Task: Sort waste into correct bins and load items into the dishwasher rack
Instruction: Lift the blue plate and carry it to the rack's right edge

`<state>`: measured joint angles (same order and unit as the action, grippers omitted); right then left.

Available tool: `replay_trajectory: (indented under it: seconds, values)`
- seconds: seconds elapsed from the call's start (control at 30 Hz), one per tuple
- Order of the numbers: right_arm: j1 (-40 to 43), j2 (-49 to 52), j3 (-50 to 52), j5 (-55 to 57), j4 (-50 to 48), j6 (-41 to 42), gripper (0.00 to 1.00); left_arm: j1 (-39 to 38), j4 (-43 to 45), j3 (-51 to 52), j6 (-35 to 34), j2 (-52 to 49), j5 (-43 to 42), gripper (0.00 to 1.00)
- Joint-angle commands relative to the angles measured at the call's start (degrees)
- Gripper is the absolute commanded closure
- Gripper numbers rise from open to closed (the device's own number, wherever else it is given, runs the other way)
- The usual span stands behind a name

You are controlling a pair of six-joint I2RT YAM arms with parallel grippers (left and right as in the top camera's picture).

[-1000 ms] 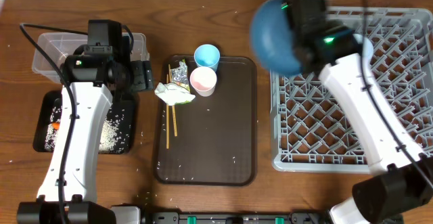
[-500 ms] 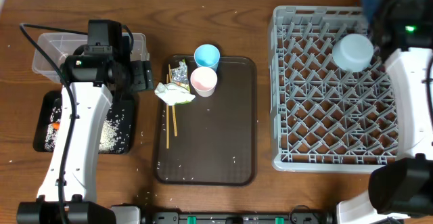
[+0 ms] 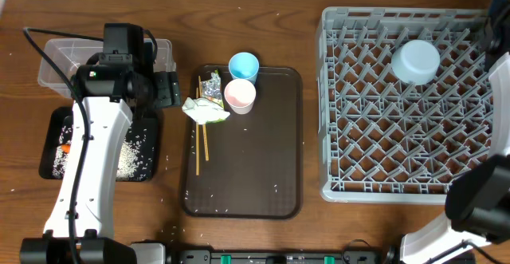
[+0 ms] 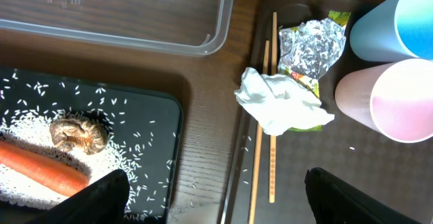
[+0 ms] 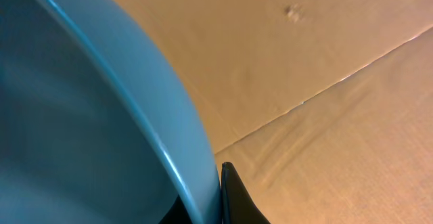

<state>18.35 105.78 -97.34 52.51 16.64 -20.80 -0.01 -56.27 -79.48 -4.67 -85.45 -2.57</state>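
The left arm [image 3: 89,164] has white links, black joints, thin black cable.

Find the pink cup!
Overhead, the round pink cup stands on the dark brown tray, far end, beside the light blue cup, right of the crumpled white napkin.

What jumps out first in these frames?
The grey rack on the right, an upturned light blue bowl near its far edge. At centre, a brown tray carries a blue cup, a pink cup, a napkin and chopsticks; the black tray at left holds rice and a carrot.
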Motion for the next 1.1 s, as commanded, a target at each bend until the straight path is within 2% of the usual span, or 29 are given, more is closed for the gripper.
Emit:
replay_trajectory:
  seconds: [0.0, 0.4, 0.87, 1.0, 1.07]
  values:
    - [1.3, 1.8, -0.4, 1.1, -0.5, -1.2, 0.99, 0.3, 0.0, -0.2, -0.5, -0.2, 0.7, 0.16]
    - [1.5, 8.7, -0.4, 1.1, -0.6, -1.2, 0.99, 0.3, -0.1, -0.2, -0.5, -0.2, 0.7, 0.16]
    - [0.0, 9.7, -0.4, 0.2, -0.6, -1.1, 1.0, 0.3, 0.0, -0.2, -0.5, -0.2, 0.7, 0.16]
    - [-1.3, 9.7, -0.4, -0.3, -0.5, -1.1, 0.98, 0.3, 0.0, -0.2, -0.5, -0.2, 0.7, 0.16]
    - [-2.1, 9.7, -0.4, -0.4, -0.5, -1.1, 0.91, 0.3, 0.0, -0.2, -0.5, -0.2, 0.7, 0.15]
